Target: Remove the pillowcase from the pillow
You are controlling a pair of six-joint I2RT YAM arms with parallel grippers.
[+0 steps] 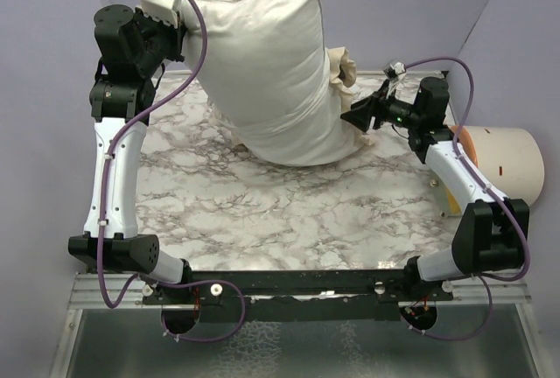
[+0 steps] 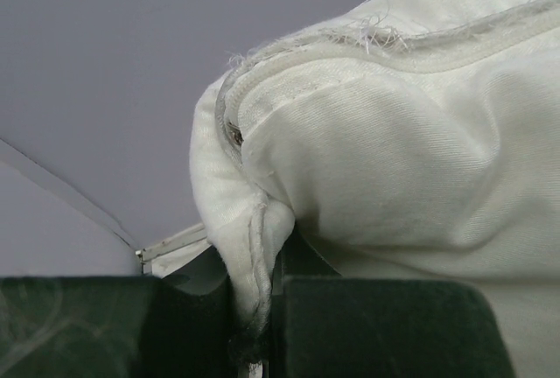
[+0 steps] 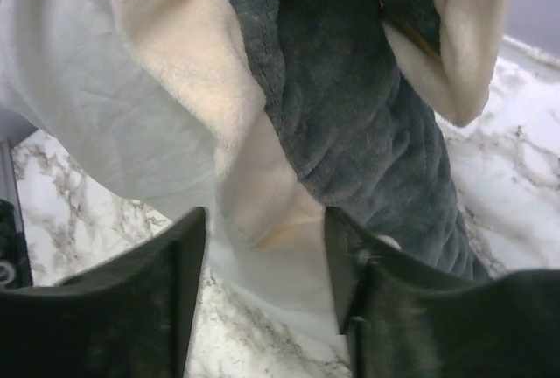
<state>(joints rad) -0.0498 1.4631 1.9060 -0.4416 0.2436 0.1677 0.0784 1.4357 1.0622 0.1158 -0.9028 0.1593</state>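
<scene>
A big plump white bulk [image 1: 276, 72] hangs tilted from my left gripper [image 1: 179, 12], its lower end resting on the marble table [image 1: 289, 212]. In the left wrist view my left gripper [image 2: 261, 321] is shut on a corner with a raised frayed seam [image 2: 350, 50]; this looks like the white pillow itself, its corner bare of the pillowcase. The pillow itself is partly in view. At the lower right end, cream trim [image 1: 347, 70] bunches. My right gripper [image 1: 352, 118] is open there, its jaws standing either side of a cream and white fold [image 3: 262, 212] beside dark grey fuzzy fabric [image 3: 350, 124].
A cream cylinder [image 1: 503, 164] lies on its side off the table's right edge, behind my right arm. Lilac walls close in at the back and both sides. A metal rail [image 1: 297, 286] runs along the near edge.
</scene>
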